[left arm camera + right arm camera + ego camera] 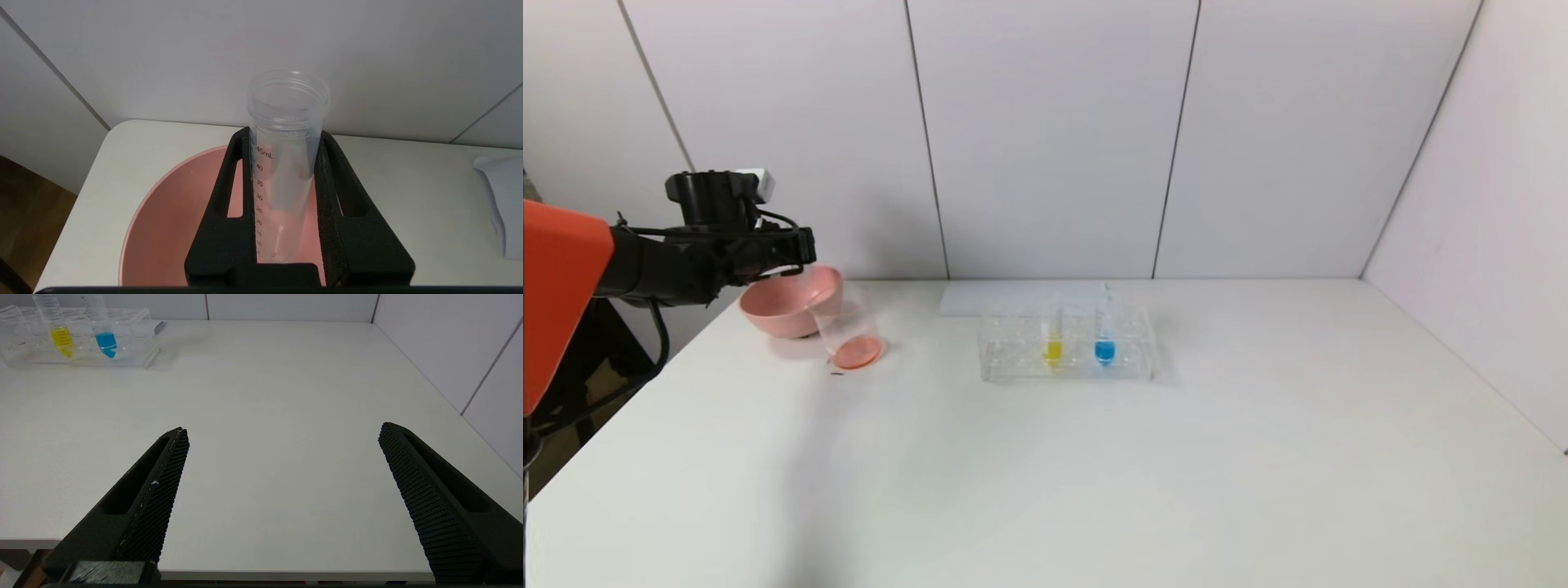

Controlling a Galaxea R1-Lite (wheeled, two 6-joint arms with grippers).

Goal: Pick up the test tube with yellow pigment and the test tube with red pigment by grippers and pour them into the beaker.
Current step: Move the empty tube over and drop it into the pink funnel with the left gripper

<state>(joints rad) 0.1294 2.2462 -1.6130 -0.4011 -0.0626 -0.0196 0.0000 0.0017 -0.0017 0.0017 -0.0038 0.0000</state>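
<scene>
Holding a clear graduated tube (286, 163) above a pink bowl (171, 220), the left gripper (284, 139) hangs over the table's far left corner, its two black fingers pressed against the tube's sides just below the threaded mouth. The tube looks emptied, only a faint pink tint showing; it is probably the red pigment tube. Beside the bowl stands the beaker (849, 335) with reddish liquid at its bottom. It seems light, stiff and smooth, so likely to slip unless gripped high on the straight wall. The test tube with yellow pigment (1053, 343) stands upright in a clear rack (1013, 359) mid-table, next to a blue-filled tube (1104, 343), well apart from both grippers. The right gripper (282, 465) hovers low near the table's near edge, fingers spread wide, holding nothing.
</scene>
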